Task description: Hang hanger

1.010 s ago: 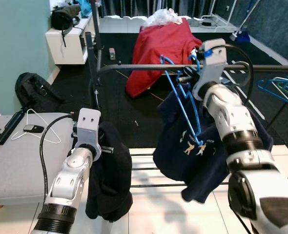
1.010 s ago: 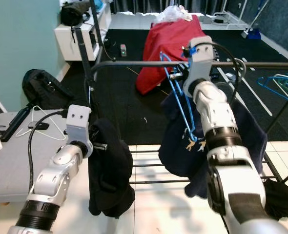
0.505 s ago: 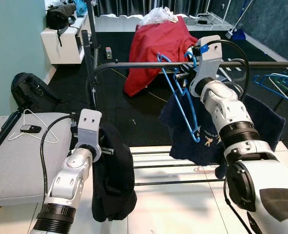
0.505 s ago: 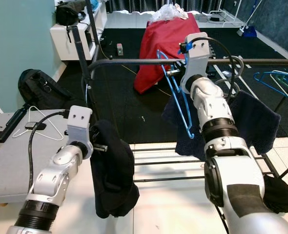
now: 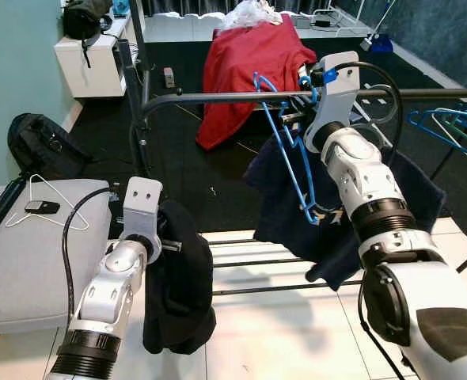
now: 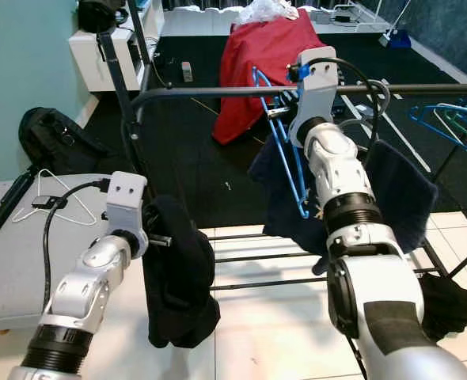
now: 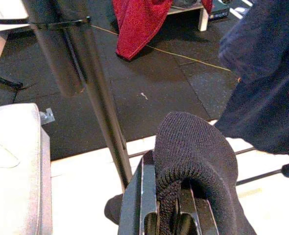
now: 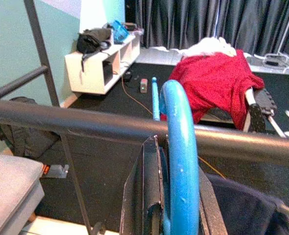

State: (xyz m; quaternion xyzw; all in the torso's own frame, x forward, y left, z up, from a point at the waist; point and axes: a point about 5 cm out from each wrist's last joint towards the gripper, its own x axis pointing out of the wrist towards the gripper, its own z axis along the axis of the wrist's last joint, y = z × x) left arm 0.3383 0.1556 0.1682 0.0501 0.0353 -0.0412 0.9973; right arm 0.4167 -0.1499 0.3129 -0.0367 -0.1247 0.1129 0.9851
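A blue hanger [image 5: 290, 162] carrying a navy shirt [image 5: 285, 214] hangs at the black rail [image 5: 218, 97] of a clothes rack. My right gripper [image 5: 290, 117] is shut on the hanger just below its hook. In the right wrist view the hook [image 8: 180, 147] arches up across the rail [image 8: 71, 120], between the fingers. Lower and to the left, my left gripper [image 5: 167, 244] is shut on a black knitted garment [image 5: 178, 293], which drapes down over its fingers [image 7: 144, 205].
More blue and green hangers [image 5: 455, 131] hang on the rail's right end. Behind it, a red cloth [image 5: 245, 59] covers furniture. A grey surface [image 5: 28, 253] at the left bears a white hanger [image 5: 53, 202]. A black backpack [image 5: 39, 142] and the lower rack bars [image 5: 257, 289] are nearby.
The camera has shifted a little. The navy shirt has swung under the hanger, right and then back left. Both grippers keep their holds in about the same places.
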